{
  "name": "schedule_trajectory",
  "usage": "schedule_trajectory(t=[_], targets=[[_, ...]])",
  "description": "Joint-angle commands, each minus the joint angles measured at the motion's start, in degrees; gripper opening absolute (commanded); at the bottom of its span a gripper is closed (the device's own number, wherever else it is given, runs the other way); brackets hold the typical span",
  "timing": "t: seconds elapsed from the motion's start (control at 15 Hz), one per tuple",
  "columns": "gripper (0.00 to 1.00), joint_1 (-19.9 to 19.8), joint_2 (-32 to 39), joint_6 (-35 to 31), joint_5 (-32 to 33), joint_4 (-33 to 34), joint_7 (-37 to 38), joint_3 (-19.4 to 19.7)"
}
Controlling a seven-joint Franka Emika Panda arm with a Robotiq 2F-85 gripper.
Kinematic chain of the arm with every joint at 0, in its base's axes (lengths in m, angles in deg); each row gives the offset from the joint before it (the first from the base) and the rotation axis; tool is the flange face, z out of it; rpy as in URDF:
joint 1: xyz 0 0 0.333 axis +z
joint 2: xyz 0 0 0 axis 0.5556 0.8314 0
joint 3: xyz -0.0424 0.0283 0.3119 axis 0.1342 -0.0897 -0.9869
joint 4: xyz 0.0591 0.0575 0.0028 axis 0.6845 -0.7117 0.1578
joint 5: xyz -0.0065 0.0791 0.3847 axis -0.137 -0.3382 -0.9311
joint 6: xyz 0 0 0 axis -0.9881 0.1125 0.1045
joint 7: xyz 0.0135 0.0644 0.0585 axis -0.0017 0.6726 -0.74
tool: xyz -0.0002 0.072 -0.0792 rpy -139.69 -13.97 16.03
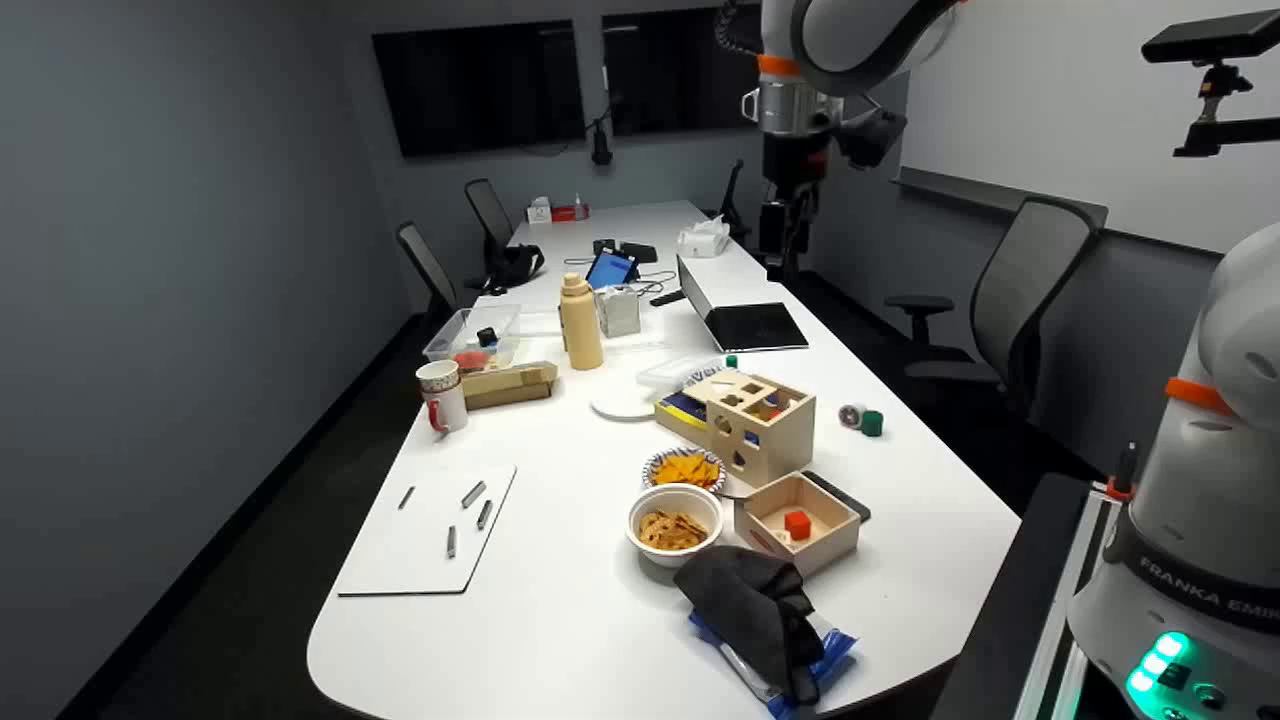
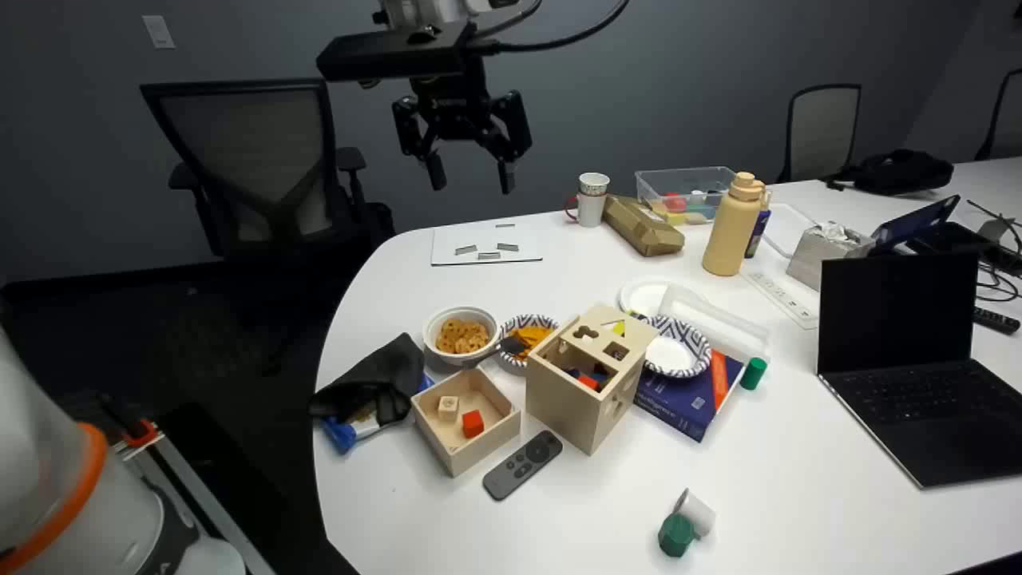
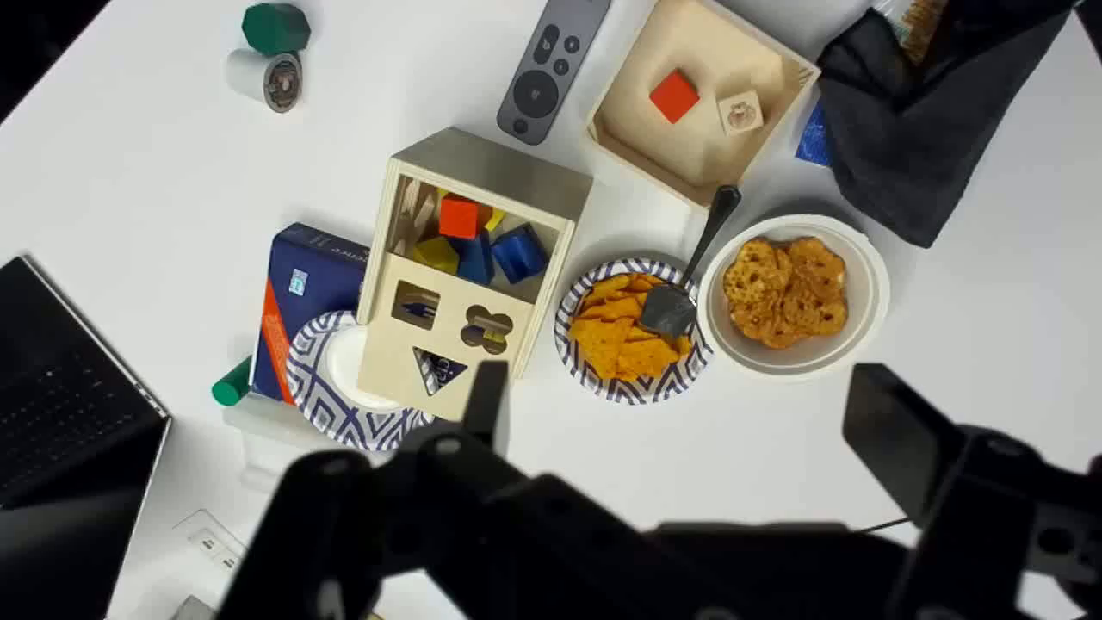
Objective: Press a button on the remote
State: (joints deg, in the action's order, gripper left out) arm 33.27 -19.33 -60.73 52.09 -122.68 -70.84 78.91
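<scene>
The remote is a slim dark grey bar with a round pad and several small buttons. It lies flat on the white table, buttons up, beside the wooden shape box and the shallow wooden tray. In an exterior view the remote is partly hidden behind the tray. In the wrist view the remote is at the top, its end cut off by the edge. My gripper is open and empty, high above the table and well apart from the remote. Its fingers are spread wide in the wrist view.
The shape box and open tray flank the remote. Bowls of crackers and chips, a dark cloth bundle, green and white pieces and a laptop stand around. A tall bottle stands farther back.
</scene>
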Motion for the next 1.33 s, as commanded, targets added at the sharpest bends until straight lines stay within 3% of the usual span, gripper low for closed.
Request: schedule_trajectory(t=[0.0, 0.6, 1.27], targets=[[1.00, 0.3, 0.0, 0.2, 0.1, 0.2, 0.1, 0.2], [1.00, 0.0, 1.2, -1.2, 0.1, 0.0, -0.1, 0.8], [1.00, -3.9, 19.6, -27.1, -8.0, -5.8, -4.0, 11.6]])
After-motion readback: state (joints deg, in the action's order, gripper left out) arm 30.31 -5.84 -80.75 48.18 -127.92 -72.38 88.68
